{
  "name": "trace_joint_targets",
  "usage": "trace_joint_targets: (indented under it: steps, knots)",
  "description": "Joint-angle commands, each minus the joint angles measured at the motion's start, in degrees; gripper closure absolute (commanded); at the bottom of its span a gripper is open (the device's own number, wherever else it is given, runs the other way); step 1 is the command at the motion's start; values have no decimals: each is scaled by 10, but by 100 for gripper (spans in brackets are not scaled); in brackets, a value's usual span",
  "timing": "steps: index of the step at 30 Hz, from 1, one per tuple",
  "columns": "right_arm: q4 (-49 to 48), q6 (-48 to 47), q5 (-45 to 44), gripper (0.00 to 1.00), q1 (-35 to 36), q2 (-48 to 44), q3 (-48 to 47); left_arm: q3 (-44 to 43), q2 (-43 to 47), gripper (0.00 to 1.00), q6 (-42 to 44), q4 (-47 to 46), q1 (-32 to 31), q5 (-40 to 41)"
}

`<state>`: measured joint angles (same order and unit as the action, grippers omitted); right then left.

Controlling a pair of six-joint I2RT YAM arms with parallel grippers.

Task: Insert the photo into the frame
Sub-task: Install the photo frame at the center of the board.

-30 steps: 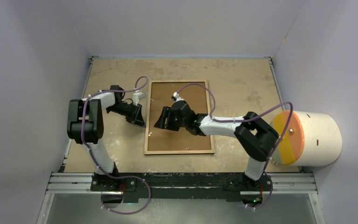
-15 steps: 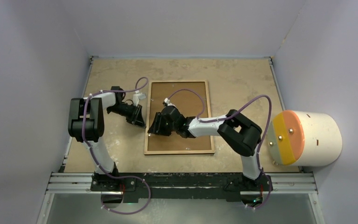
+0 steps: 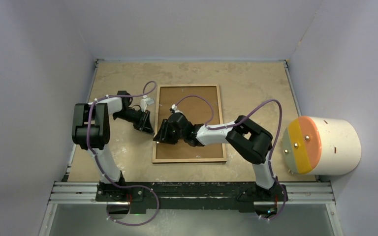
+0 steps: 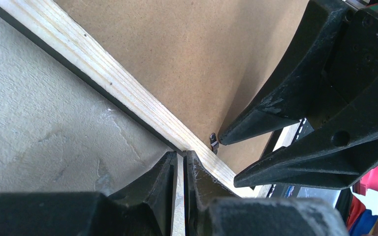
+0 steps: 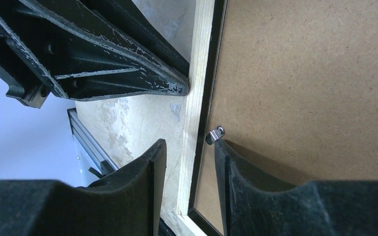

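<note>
The frame (image 3: 189, 160) lies back side up in the middle of the table, its light wood rim (image 4: 93, 64) around a brown backing board (image 3: 202, 105). The photo is hidden. My left gripper (image 3: 150, 129) is shut, and its tips (image 4: 182, 155) rest against the outer edge of the frame's left rim. My right gripper (image 5: 190, 143) is open and straddles that same rim (image 5: 200, 59) just nearer than the left one. One finger is outside the rim; the other is on the board, touching a small metal clip (image 5: 215, 133).
A white cylinder (image 3: 325, 146) with an orange and yellow face lies at the table's right edge. Grey walls close in the back and both sides. A metal rail (image 3: 192, 189) carrying the arm bases runs along the near edge.
My right gripper has slid left across the backing board to the frame's left rim, and its jaws have narrowed. The left gripper has stayed at the rim.
</note>
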<state>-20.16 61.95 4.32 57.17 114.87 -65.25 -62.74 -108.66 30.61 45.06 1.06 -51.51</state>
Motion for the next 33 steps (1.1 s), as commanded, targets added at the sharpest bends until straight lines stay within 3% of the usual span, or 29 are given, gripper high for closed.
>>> trace_joint_targets:
  steps: [1,19,33]
  knots:
    - [10,14,-1,57,6,11,-10,-3,2,87,2,-24,-6,-14]
    - [28,64,-53,64,7,24,-34,-3,2,88,6,-23,-6,-15]
    - [-121,180,-31,62,7,5,21,-4,1,89,9,-20,-6,-15]
